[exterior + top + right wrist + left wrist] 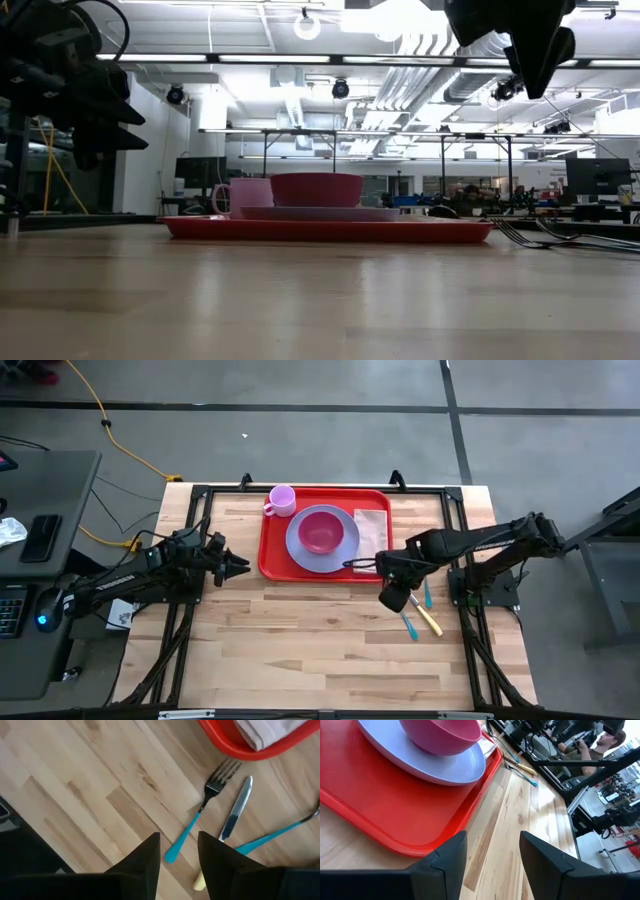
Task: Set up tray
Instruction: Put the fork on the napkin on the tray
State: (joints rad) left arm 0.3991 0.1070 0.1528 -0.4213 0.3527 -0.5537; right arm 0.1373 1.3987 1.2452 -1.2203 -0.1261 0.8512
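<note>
The red tray (pixel 272 555) lies flat at the table's far middle. On it stand a lavender plate (pixel 300 550) carrying a pink bowl (pixel 320 532), a pink cup (pixel 282 500) at its far left corner, and a white napkin (pixel 371 528) along its right side. A teal-handled fork (pixel 205 810), a yellow-handled knife (pixel 232 820) and another teal-handled utensil (pixel 280 832) lie on the wood by the tray's near right corner. My right gripper (pixel 393 600) hovers open above the fork, fingers (pixel 150 857) pointing down. My left gripper (pixel 245 568) waits open, just left of the tray's near left corner (pixel 420 847).
Black frame rails (pixel 200 495) run along the table's far, left and right sides. Bare wood (pixel 320 650) spreads from the tray to the near edge. A desk with keyboard and mouse (pixel 40 610) stands off the table's left. A person (pixel 600 745) sits beyond the table.
</note>
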